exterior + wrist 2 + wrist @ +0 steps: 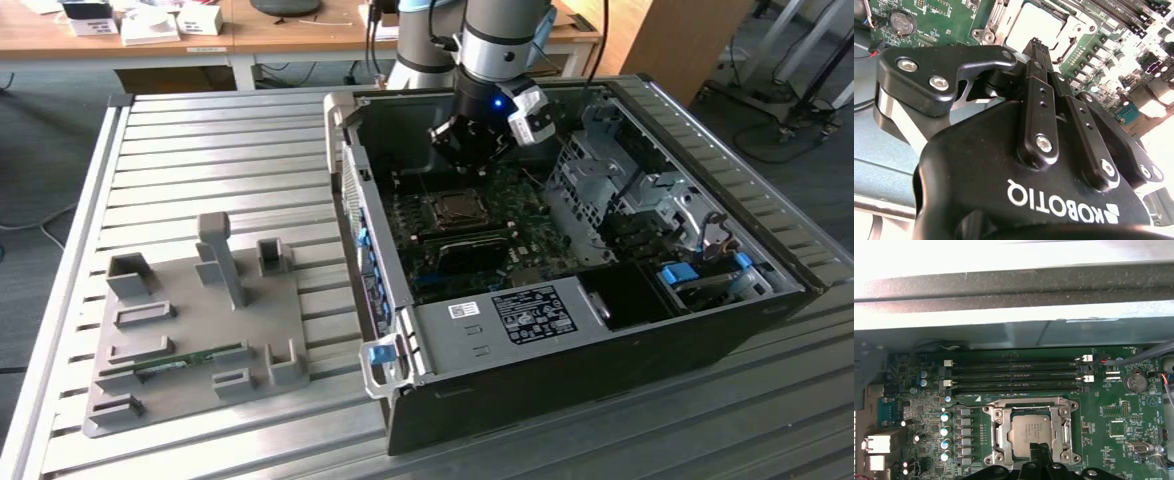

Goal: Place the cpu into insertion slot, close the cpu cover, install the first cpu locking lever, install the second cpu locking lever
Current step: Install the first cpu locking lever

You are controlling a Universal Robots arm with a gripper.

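**Socket area, chip seated.** The cpu [1031, 432] is a small flat square with a pale, dull-silver metal face. It lies face up near the middle of the green board [1114, 410]. Being square, it has no long axis, and its edges run parallel to the board's edges. The cpu cover [1029, 403], a thin bright metal frame with a large square opening, lies flat on the board around the chip.

Directly over this part of the board hangs the gripper [1041, 452], made of matte black jointed metal. Its fingers are pressed together with nothing visible between them. In the first wrist view its tip overlaps one edge of the chip.

Also on the board are long black memory slots [1014, 372], a row of silver-capped cylinders [946, 435] and a round coin battery [1135, 381].

The board lies on the floor of an open dark computer case [561, 360], which rests on a ribbed metal table [214, 150].
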